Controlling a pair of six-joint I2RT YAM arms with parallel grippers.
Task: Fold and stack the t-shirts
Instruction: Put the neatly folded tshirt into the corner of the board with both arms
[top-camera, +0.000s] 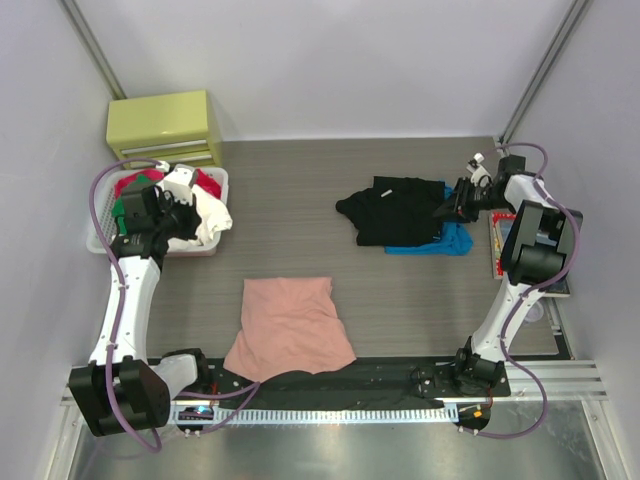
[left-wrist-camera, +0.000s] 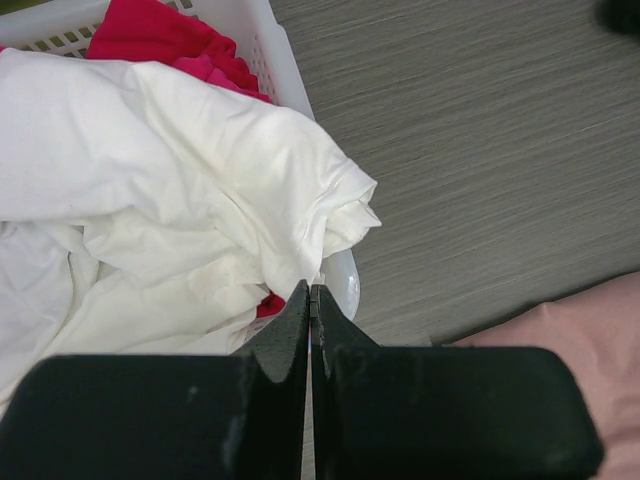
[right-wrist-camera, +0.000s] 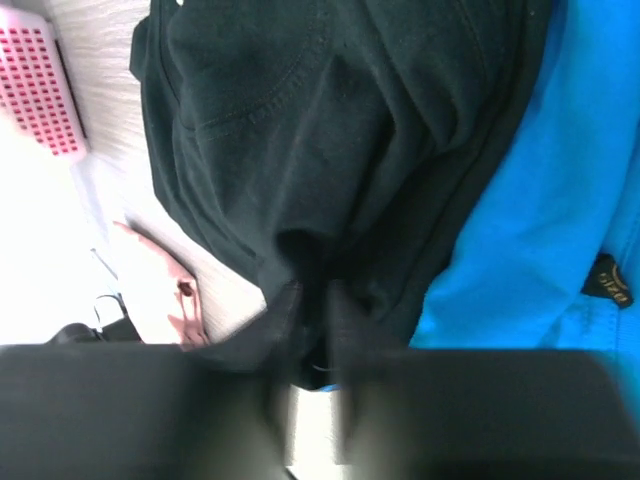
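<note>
A salmon-pink t-shirt (top-camera: 290, 325) lies folded flat near the table's front, and its edge shows in the left wrist view (left-wrist-camera: 575, 330). A black t-shirt (top-camera: 395, 210) lies at mid-right, partly on top of a bright blue garment (top-camera: 440, 243). My right gripper (top-camera: 447, 207) is at the black shirt's right edge. In the right wrist view its blurred fingers (right-wrist-camera: 315, 295) pinch a raised fold of the black t-shirt (right-wrist-camera: 330, 120), beside the blue garment (right-wrist-camera: 560, 200). My left gripper (top-camera: 188, 215) hangs shut and empty (left-wrist-camera: 310, 292) over the basket's corner.
A white basket (top-camera: 222, 185) at the left holds white (left-wrist-camera: 170, 180) and red garments. Behind it stands a yellow-green drawer box (top-camera: 165, 125). A flat red-edged object (top-camera: 497, 245) lies by the right arm. Black cloth (top-camera: 330, 385) lies along the near edge.
</note>
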